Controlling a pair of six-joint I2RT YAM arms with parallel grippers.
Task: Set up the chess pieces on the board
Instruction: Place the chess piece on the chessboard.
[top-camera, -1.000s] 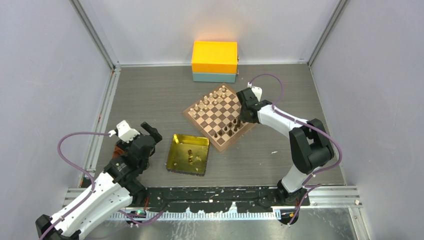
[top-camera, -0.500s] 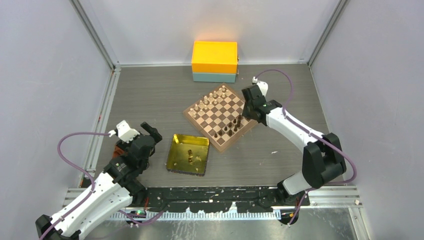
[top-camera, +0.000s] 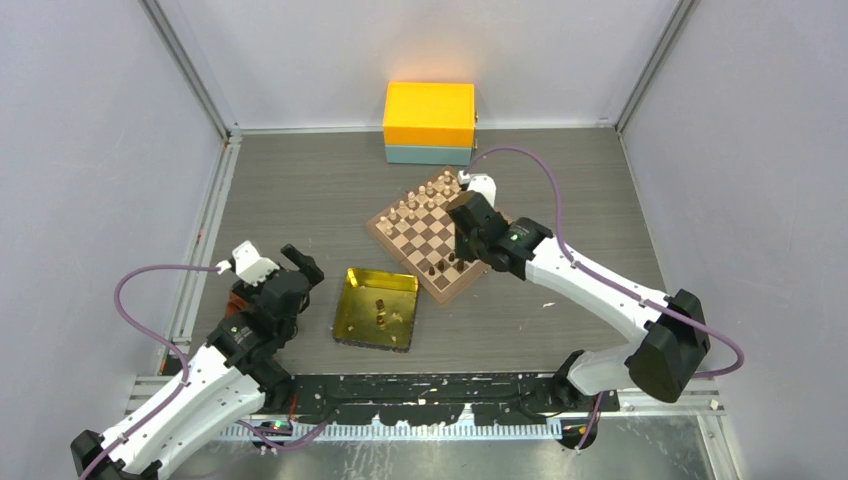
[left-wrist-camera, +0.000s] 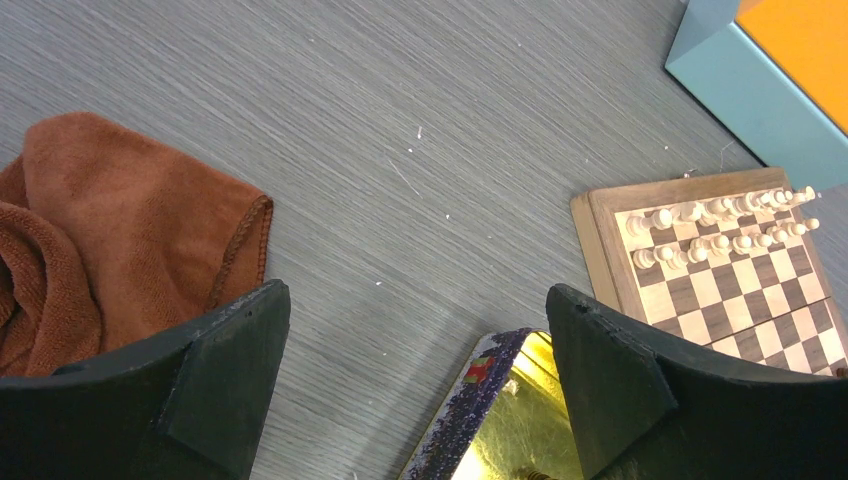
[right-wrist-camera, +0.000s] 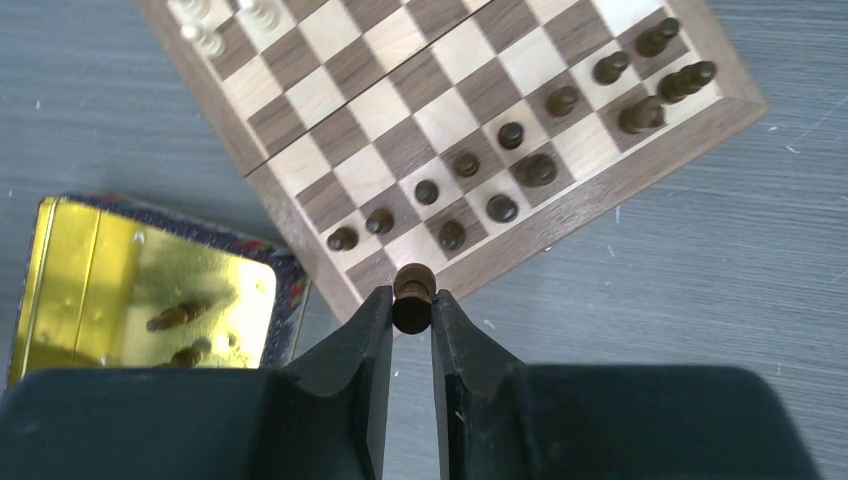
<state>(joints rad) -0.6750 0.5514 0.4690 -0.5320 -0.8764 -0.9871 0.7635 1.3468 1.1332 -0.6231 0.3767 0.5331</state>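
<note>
Over the dark pieces' side of the board (right-wrist-camera: 445, 112), still short of the corner nearest the gold tray (right-wrist-camera: 90, 270), the right jaws are clamped on one dark piece (right-wrist-camera: 412, 285), and it seems to be upright. The corner square there looks free to me. I would move over it, go straight down and keep the piece vertical, clear of the neighbour dark pieces (right-wrist-camera: 511, 133). I would open only when its base sits flat. The left jaws stand apart and empty above the surface, beside the brown cloth (left-wrist-camera: 110, 230).

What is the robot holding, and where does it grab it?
The right gripper pinches one dark chess piece by its sides, one end sticking out. The left gripper is open and empty.
</note>
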